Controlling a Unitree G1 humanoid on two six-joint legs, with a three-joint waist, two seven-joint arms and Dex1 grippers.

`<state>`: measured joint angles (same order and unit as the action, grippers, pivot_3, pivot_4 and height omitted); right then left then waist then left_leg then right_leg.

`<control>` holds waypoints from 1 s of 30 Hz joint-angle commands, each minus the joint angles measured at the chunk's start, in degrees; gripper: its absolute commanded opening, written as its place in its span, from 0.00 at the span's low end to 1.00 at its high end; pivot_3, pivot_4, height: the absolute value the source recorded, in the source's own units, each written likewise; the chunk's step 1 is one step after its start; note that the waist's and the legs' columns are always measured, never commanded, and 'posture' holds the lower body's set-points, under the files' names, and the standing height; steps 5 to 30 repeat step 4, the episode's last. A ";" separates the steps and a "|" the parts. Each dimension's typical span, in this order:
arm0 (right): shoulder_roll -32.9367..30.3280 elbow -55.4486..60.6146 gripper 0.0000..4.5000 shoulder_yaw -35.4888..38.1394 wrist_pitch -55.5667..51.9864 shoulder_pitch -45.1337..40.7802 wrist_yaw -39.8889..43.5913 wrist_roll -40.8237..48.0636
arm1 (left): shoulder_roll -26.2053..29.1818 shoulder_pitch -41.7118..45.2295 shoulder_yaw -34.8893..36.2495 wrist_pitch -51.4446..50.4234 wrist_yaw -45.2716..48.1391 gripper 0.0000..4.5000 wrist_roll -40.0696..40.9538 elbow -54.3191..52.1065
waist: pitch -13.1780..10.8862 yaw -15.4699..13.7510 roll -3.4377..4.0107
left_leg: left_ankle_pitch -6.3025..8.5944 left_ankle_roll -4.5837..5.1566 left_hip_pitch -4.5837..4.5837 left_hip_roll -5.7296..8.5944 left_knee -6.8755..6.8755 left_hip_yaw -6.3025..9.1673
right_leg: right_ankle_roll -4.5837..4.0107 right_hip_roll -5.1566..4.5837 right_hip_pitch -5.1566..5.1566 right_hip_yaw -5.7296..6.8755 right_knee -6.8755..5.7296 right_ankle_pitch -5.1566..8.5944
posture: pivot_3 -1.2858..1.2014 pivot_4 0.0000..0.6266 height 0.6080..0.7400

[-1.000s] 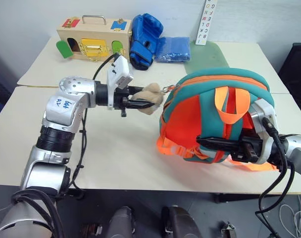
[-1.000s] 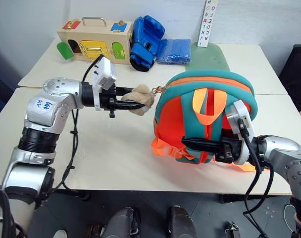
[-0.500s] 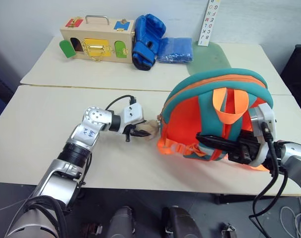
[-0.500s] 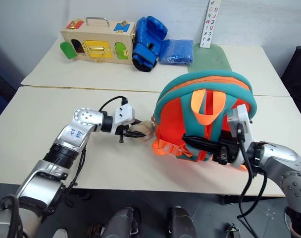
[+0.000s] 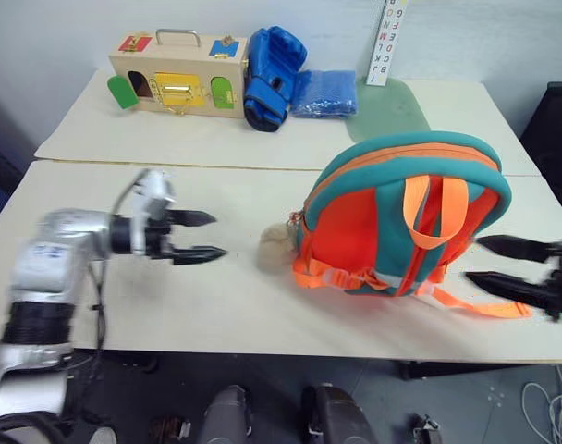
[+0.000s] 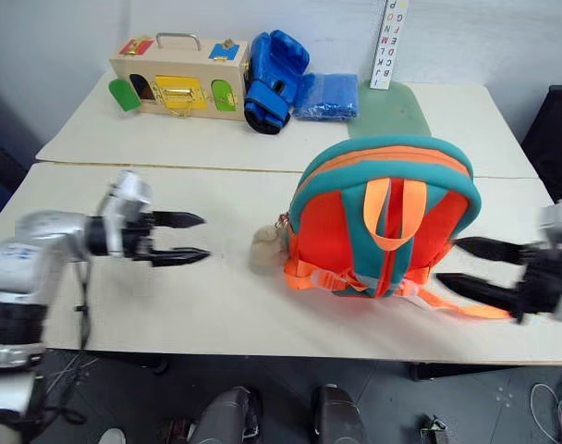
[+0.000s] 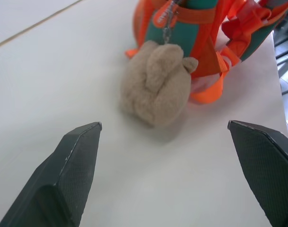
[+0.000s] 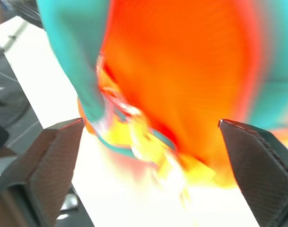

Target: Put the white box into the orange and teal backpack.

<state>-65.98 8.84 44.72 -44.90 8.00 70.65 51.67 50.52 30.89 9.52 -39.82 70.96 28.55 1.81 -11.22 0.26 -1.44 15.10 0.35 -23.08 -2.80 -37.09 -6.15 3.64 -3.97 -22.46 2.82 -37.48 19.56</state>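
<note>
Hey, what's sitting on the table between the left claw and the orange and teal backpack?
The beige plush ball, lying against the backpack. Bare tabletop separates it from the open left claw, as the left wrist view shows.

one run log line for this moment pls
left gripper: open, empty, beside plush ball | right gripper: open, empty | backpack: upright on table, just released
</note>
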 commanded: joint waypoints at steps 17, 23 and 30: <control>-5.42 -17.90 0.99 2.65 5.32 -3.22 7.50 -7.31 | 6.91 -1.91 12.06 -5.48 0.28 1.00 8.34 -4.33 | 0.00 -0.04 0.01 | 0.02 0.02 0.04 0.03 0.03 -0.01 | -0.02 -0.07 0.01 0.00 0.03 0.01 | 0.52 0.24 1.00; -5.42 -17.90 0.99 2.65 5.32 -3.22 7.50 -7.31 | 6.91 -1.91 12.06 -5.48 0.28 1.00 8.34 -4.33 | 0.00 -0.04 0.01 | 0.02 0.02 0.04 0.03 0.03 -0.01 | -0.02 -0.07 0.01 0.00 0.03 0.01 | 0.52 0.24 1.00; -5.42 -17.90 0.99 2.65 5.32 -3.22 7.50 -7.31 | 6.91 -1.91 12.06 -5.48 0.28 1.00 8.34 -4.33 | 0.00 -0.04 0.01 | 0.02 0.02 0.04 0.03 0.03 -0.01 | -0.02 -0.07 0.01 0.00 0.03 0.01 | 0.52 0.24 1.00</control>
